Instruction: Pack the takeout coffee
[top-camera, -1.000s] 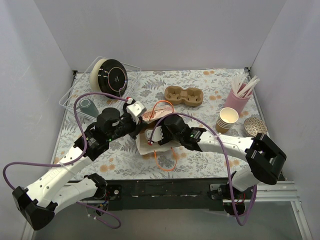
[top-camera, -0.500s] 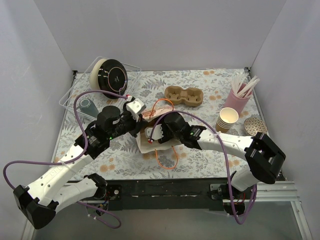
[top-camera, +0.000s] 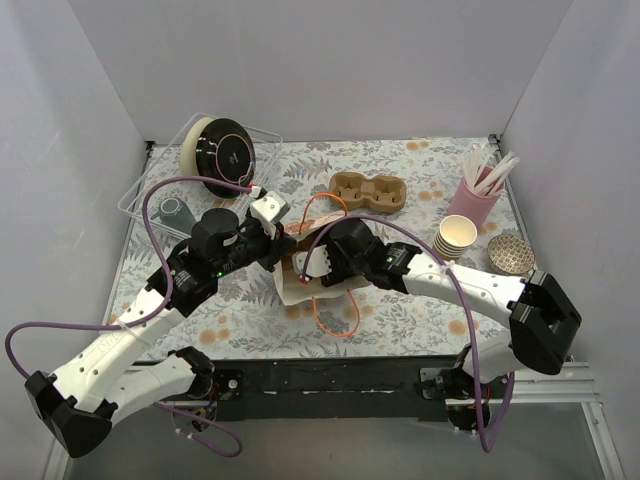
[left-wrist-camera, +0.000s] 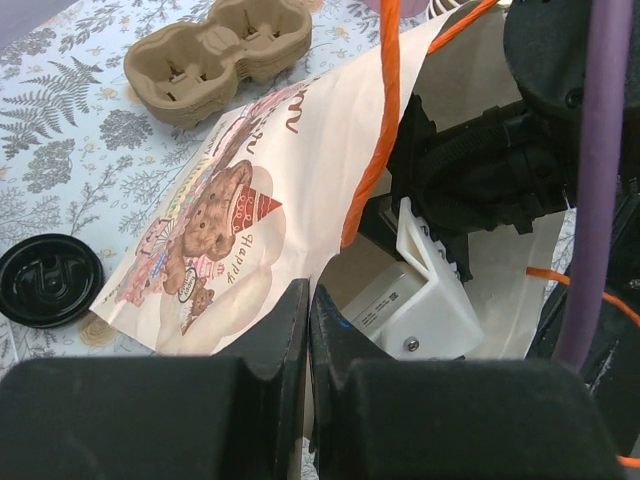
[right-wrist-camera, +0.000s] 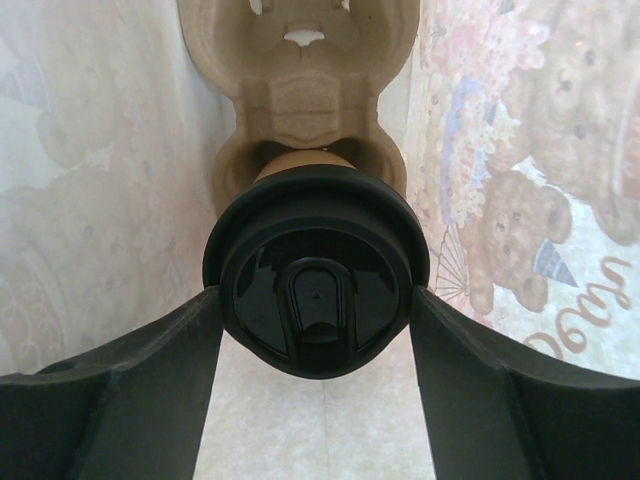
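The left gripper (left-wrist-camera: 307, 305) is pinching together on the bag (left-wrist-camera: 290, 170) at its upper edge. Inside the bag, the right gripper (right-wrist-camera: 316, 300) is clamping the takeout coffee (right-wrist-camera: 315, 262), which is sitting in a pulp carrier (right-wrist-camera: 300, 95). The bag's walls are crowding close on both sides.

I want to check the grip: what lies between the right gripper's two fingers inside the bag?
The takeout coffee, black lid up, sits there in a cardboard carrier; the right wrist view shows it.

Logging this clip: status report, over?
Left gripper shut on bag rim. Right gripper inside bag, clamped on takeout coffee, cup in carrier pocket. Nothing blocking visible.
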